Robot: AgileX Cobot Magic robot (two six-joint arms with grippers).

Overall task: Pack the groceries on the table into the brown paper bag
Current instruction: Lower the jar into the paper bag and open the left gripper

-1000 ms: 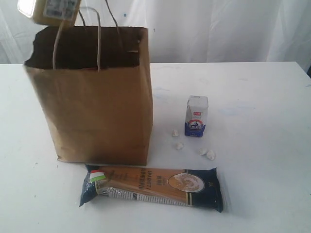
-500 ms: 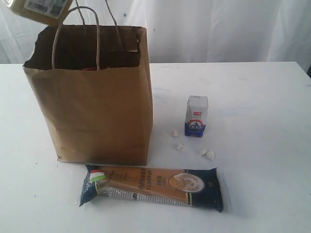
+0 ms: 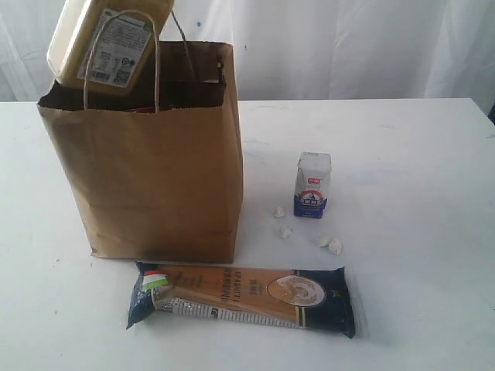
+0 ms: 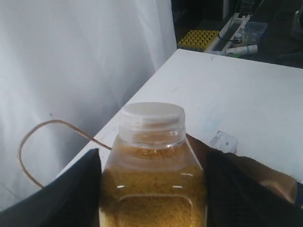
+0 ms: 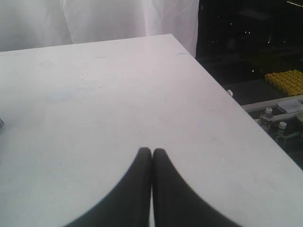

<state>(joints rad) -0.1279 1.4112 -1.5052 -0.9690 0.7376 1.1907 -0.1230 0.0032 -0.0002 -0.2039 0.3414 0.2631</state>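
The yellow-powder jar hangs tilted over the left side of the brown paper bag's open mouth, behind a loop handle. My left gripper is shut on the yellow-powder jar, a black finger on each side below its clear lid; in the exterior view it is out of frame. The small white-blue carton stands right of the bag, with small white lumps near it. The long spaghetti pack lies in front of the bag. My right gripper is shut and empty above bare table.
The bag stands upright at the left of the white table, handles up; a bit of red shows inside it. White curtains hang behind. Past the table's edge in the right wrist view lies a dark area with a yellow rack.
The jar has dropped from the frame's top left corner, down and rightward, to hang just over the bag's mouth. Everything on the table stays put.
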